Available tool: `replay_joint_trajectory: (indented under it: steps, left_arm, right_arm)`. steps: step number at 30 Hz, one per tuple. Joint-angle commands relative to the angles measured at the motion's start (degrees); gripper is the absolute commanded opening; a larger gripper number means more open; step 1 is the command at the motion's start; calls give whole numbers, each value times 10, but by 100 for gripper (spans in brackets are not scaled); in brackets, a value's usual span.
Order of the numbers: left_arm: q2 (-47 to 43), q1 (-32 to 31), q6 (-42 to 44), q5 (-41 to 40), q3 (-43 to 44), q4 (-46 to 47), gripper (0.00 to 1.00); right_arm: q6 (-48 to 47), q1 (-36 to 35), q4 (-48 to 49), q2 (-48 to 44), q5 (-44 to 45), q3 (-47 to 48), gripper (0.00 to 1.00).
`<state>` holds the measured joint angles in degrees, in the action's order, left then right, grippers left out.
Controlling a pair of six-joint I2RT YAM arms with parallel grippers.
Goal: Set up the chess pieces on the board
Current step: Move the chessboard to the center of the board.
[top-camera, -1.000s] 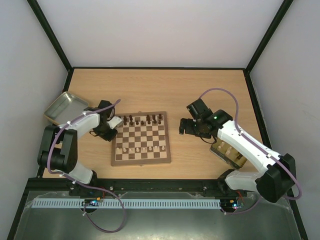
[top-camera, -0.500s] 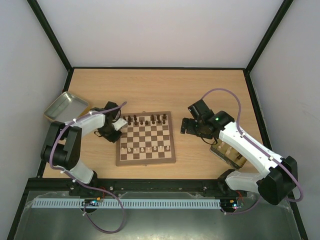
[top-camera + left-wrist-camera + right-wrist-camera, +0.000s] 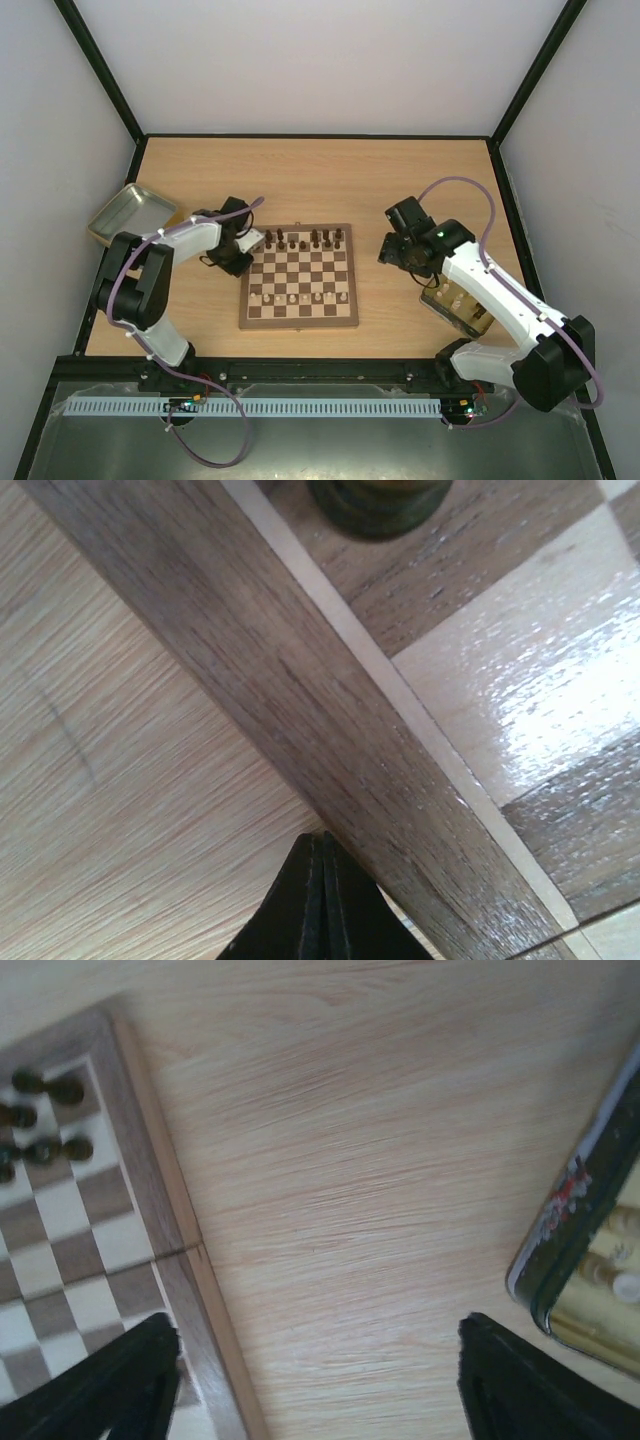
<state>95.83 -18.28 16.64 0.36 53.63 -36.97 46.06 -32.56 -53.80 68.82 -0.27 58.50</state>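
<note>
You have no readable text, label, brand, number or sign in any of the views. The only printed mark you can see is a red-and-white patch on the dark rim of the tin (image 3: 568, 1192). The tin stands at the near right of the table, to the right of the board (image 3: 300, 275). The patch is too blurred for you to tell whether it is lettering or just decoration.
</note>
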Motion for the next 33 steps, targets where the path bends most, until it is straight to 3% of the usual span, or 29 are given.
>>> replay_joint_trajectory:
  steps: [1, 4, 11, 21, 27, 33]
  left_arm:
    - [15, -31, -16, 11, 10, 15, 2]
    - [22, -47, -20, 10, 13, 16, 2]
    - [16, -78, -22, 15, 11, 13, 2]
    - [21, -91, -21, -18, 8, 26, 2]
    - [7, -80, -20, -44, 0, 34, 3]
    - [-8, -50, -20, -46, -3, 34, 14]
  right_arm:
    - [7, 34, -23, -12, 11, -15, 64]
    - [7, 48, -24, -12, 8, -21, 49]
    - [6, 80, -38, -10, 11, -43, 30]
    - [8, 174, -24, -14, -5, -103, 46]
    - [-11, 234, 7, 32, -15, -96, 49]
    - [-34, 258, 35, 81, -18, -81, 43]
